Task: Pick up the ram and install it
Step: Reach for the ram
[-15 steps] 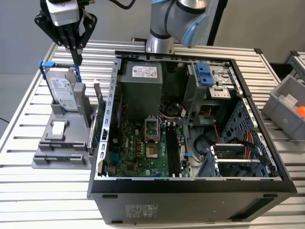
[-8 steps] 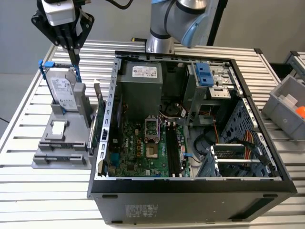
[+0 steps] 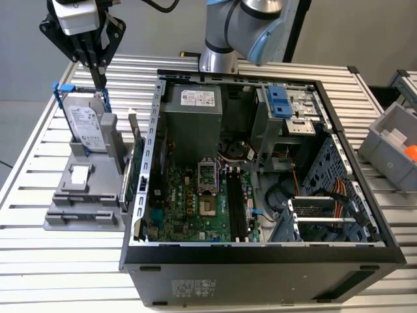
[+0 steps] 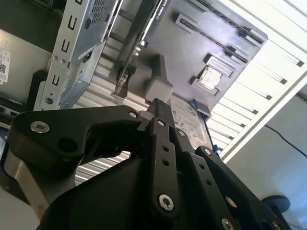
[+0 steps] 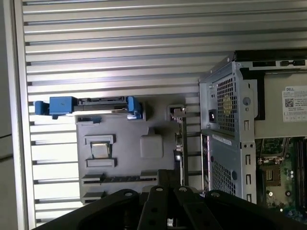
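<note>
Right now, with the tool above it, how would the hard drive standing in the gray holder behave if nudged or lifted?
Likely rigid and heavy for its size: the hard drive looks metal-cased. Standing on edge, it might tip under a sideways push, though the gray holder braces its lower part. Its smooth face may be slippery.

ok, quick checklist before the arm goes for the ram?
1. Pincer free of load: ok. It is shut and nothing is seen in it.
2. Pincer lined up over the ram: not ok. It hangs above the hard drive. The thin board that looks like the ram stands on edge in the slotted supports at the holder's end away from the hard drive.
3. Ram slots free: ok, they look empty.
4. Case open from above: ok, with the slots exposed.
5. How firmly the holder grips the ram: cannot tell.
</note>
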Controlling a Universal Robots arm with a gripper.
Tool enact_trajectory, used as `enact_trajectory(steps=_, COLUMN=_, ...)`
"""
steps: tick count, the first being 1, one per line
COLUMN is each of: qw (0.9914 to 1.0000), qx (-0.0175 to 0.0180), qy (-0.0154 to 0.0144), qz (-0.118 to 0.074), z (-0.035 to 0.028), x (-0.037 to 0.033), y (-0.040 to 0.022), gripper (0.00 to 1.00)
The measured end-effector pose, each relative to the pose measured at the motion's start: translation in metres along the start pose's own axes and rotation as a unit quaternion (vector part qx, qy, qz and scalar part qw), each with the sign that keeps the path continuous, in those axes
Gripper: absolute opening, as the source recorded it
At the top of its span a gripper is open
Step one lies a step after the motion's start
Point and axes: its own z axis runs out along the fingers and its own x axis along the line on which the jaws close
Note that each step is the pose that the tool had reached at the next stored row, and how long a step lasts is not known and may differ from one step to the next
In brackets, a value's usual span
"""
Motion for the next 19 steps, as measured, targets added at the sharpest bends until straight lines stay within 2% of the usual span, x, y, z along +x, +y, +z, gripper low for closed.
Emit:
enact_trajectory(steps=10, qw=1.00000, qx=-0.0001, qy=0.0001, qz=0.000, z=0.0002, x=0.0012, y=-0.0001, gripper=0.00)
enact_trajectory(steps=19, qw=1.00000, qx=0.0000, qy=0.0001, qz=0.000, z=-0.0002, x=0.0158, y=-0.0011, gripper=0.00)
